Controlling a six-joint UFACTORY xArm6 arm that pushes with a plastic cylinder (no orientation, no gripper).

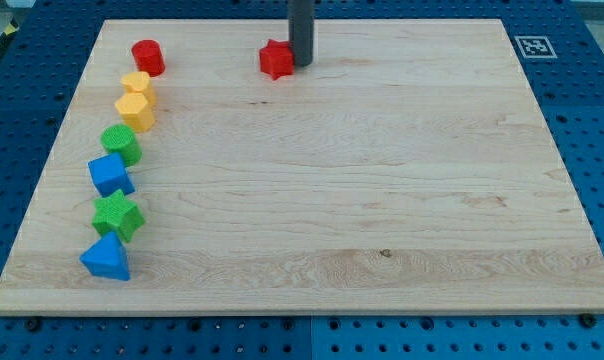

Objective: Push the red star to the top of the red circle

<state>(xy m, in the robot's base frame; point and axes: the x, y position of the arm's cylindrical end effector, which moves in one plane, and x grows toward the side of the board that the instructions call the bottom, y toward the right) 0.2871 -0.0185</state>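
Note:
The red star lies near the view's top, a little left of centre. The red circle stands at the view's top left, well to the left of the star and at about the same height. My tip comes down from the view's top edge as a dark rod and stands right against the star's right side.
The wooden board lies on a blue pegboard table. Down its left side runs a column of blocks: a yellow heart, a yellow hexagon, a green circle, a blue block, a green star, a blue triangle. A marker tag sits at the top right.

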